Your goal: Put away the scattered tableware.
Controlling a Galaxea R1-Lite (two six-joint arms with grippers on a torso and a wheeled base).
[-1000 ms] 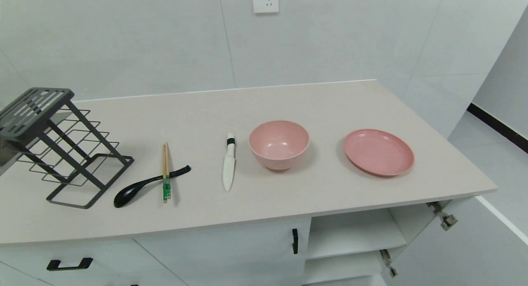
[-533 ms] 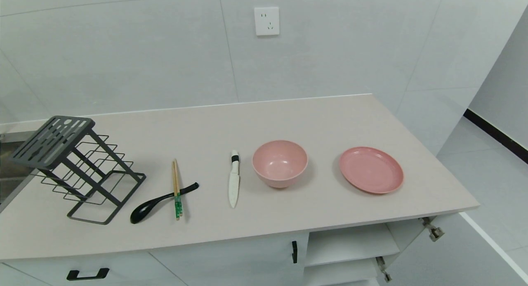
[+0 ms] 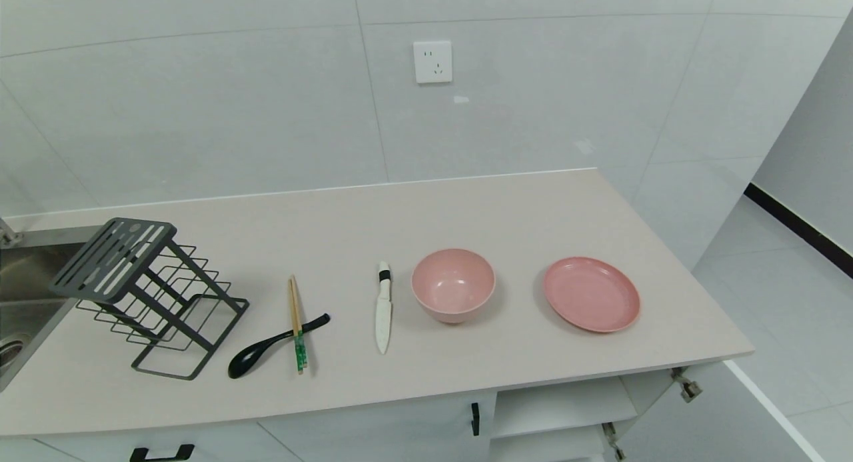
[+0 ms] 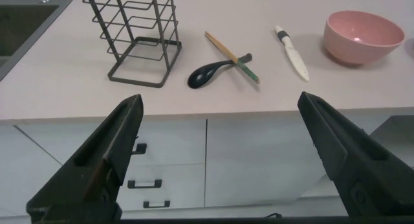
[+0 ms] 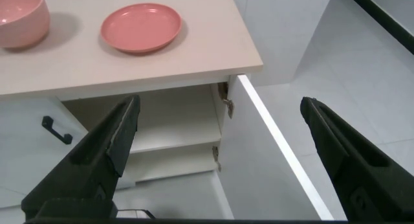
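Note:
On the beige counter [image 3: 506, 215] lie, from left to right, a black spoon [image 3: 273, 345] crossed by a pair of chopsticks [image 3: 296, 323], a white knife [image 3: 383, 307], a pink bowl [image 3: 453, 292] and a pink plate [image 3: 591, 293]. My left gripper [image 4: 220, 102] is open and holds nothing. It hangs in front of the counter's edge, facing the spoon [image 4: 213, 68], chopsticks [image 4: 233, 57] and knife [image 4: 292, 52]. My right gripper [image 5: 220, 106] is open and empty too, out in front of the cabinet below the plate [image 5: 140, 26].
A black wire rack [image 3: 150, 295] stands left of the spoon, with a steel sink [image 3: 20, 295] beyond it. Under the counter's right end a cabinet stands open, showing white shelves [image 5: 162, 127] and its door [image 5: 278, 153] swung outward. Drawers with black handles [image 4: 143, 184] sit lower left.
The whole head picture has shifted: the camera has tilted up and drawn back, showing more wall and the sink. The tableware keeps its places on the counter.

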